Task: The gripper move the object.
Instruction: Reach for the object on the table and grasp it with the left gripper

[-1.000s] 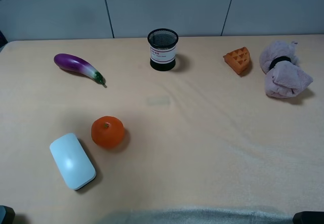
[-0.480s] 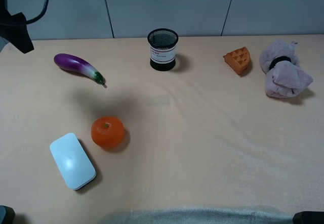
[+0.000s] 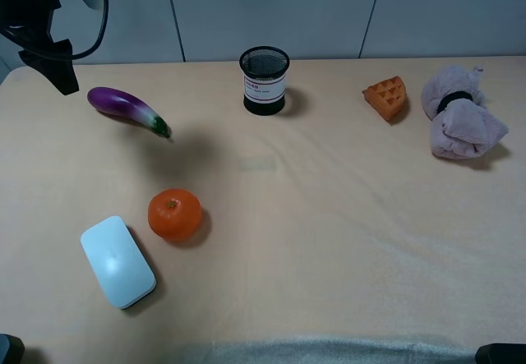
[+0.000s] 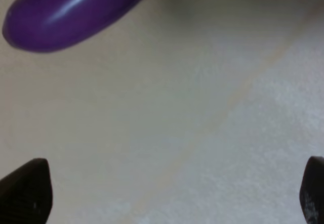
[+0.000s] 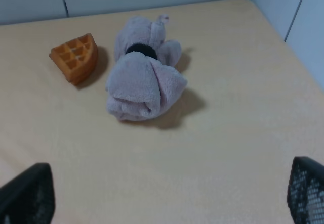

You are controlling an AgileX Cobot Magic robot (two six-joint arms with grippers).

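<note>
The purple eggplant (image 3: 123, 107) lies on the tan table at the far left, its green stem pointing toward the table's middle. My left gripper (image 3: 57, 68) hangs above the table just left of the eggplant's purple end, not touching it, with a black cable looped above. In the left wrist view its fingertips (image 4: 25, 191) sit wide apart and empty, the gripper (image 4: 169, 193) is open, and the eggplant (image 4: 71, 14) lies ahead of it. My right gripper (image 5: 166, 191) is open and empty, seen only in its wrist view.
An orange (image 3: 174, 214) and a white mouse (image 3: 117, 261) lie at the front left. A black mesh cup (image 3: 264, 80) stands at the back centre. A waffle piece (image 3: 387, 97) and a pink cloth (image 3: 459, 123) lie at the back right, also in the right wrist view (image 5: 144, 77).
My left arm has come into view at the upper left and moved right and down toward the eggplant. The eggplant and the other objects have not moved.
</note>
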